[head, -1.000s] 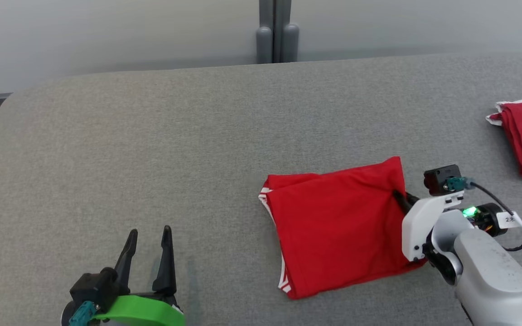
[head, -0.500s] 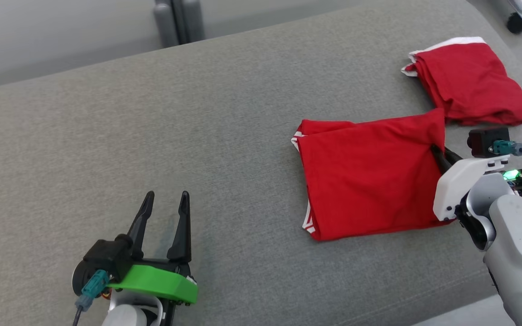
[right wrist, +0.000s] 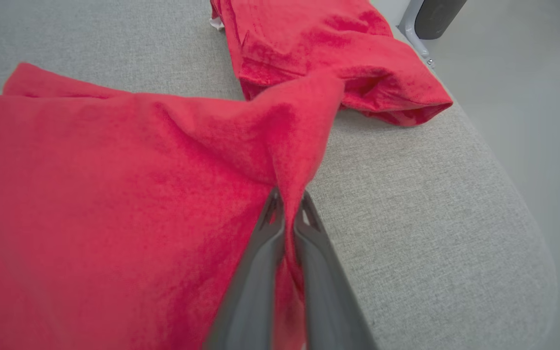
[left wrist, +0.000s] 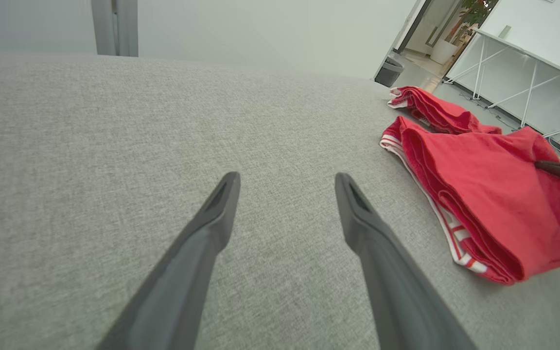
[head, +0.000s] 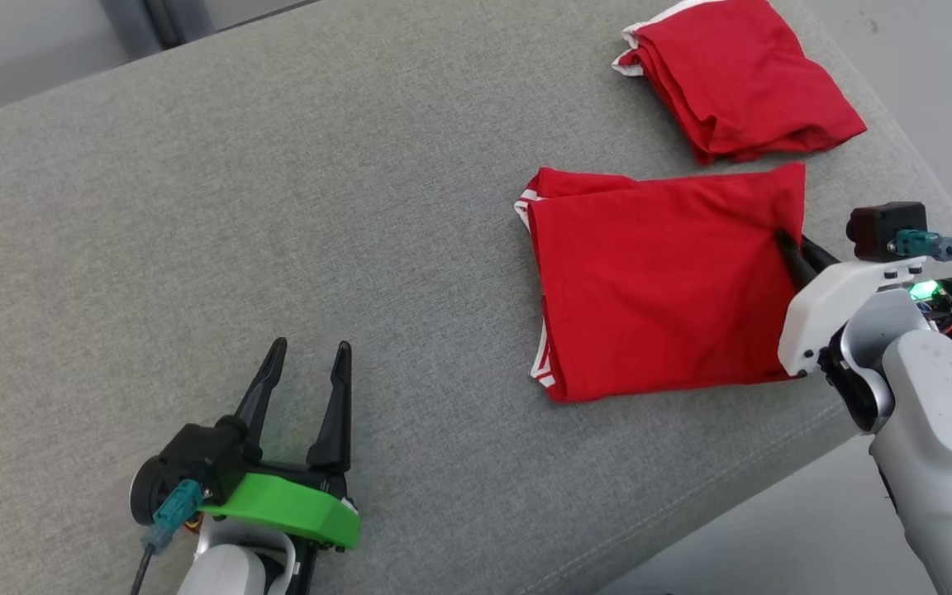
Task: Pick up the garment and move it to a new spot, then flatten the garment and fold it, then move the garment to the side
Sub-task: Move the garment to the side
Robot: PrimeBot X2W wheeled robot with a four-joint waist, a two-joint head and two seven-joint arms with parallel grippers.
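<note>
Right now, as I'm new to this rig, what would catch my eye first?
A folded red garment lies on the grey table, its right edge pinched by the right gripper. A second red garment lies beyond it near the corner. The left gripper stands open, lower left.

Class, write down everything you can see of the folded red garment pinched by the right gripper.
The folded red knit garment with white striped trim on its left edge lies in a rough rectangle, several layers thick, on the grey fabric surface. The shut right gripper pinches it near its far right corner, drawing the cloth up into a raised peak.
</note>
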